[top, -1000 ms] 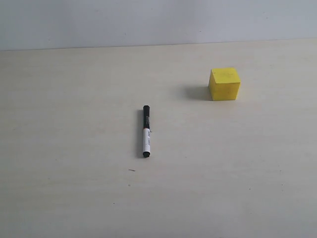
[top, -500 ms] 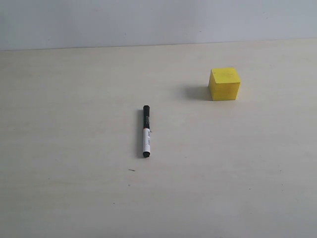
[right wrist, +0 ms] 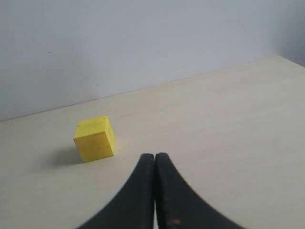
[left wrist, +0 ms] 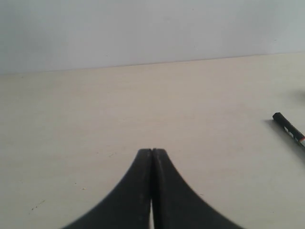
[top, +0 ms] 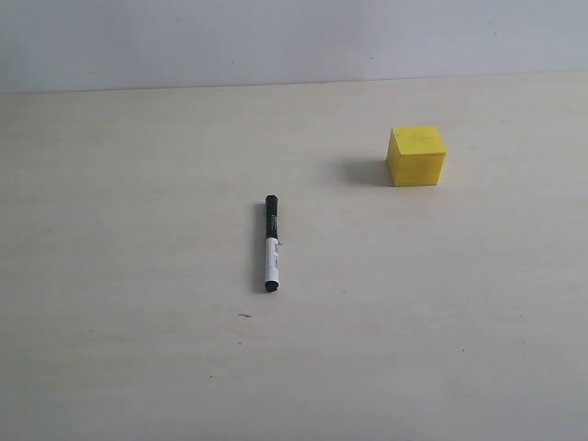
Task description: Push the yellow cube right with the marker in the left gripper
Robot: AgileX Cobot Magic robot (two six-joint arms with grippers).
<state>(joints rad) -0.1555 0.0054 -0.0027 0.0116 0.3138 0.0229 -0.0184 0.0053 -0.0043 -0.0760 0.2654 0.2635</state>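
Pale wood-grain tabletop (top: 138,367), with a plain grey-blue wall along its far edge.

Count: one marker (top: 271,243), one yellow cube (top: 416,155), two grippers, each with two black fingers.

The marker lies flat on the tabletop, a little left of the middle. It runs roughly near-to-far, with the black cap at the far end, the white barrel nearer and a black tip at the near end. Nothing touches it.

The yellow cube sits flat to the right of the marker and farther back, well apart from it, with its shadow falling to the left. It is short of the far edge.

The left gripper (left wrist: 151,152) shows only in its wrist view. Its fingers (left wrist: 138,191) are clenched tip to tip with nothing between them. The marker's cap end lies off to one side on the tabletop, apart from the tips.

The right gripper (right wrist: 155,155) is likewise pressed together with nothing between its fingers. The yellow cube is ahead of it and apart.

Room: bare tabletop surrounds both things. A wide bare stretch separates the marker from the cube. To the right of the cube the bare surface runs to the frame's edge. Neither arm appears in the exterior view.
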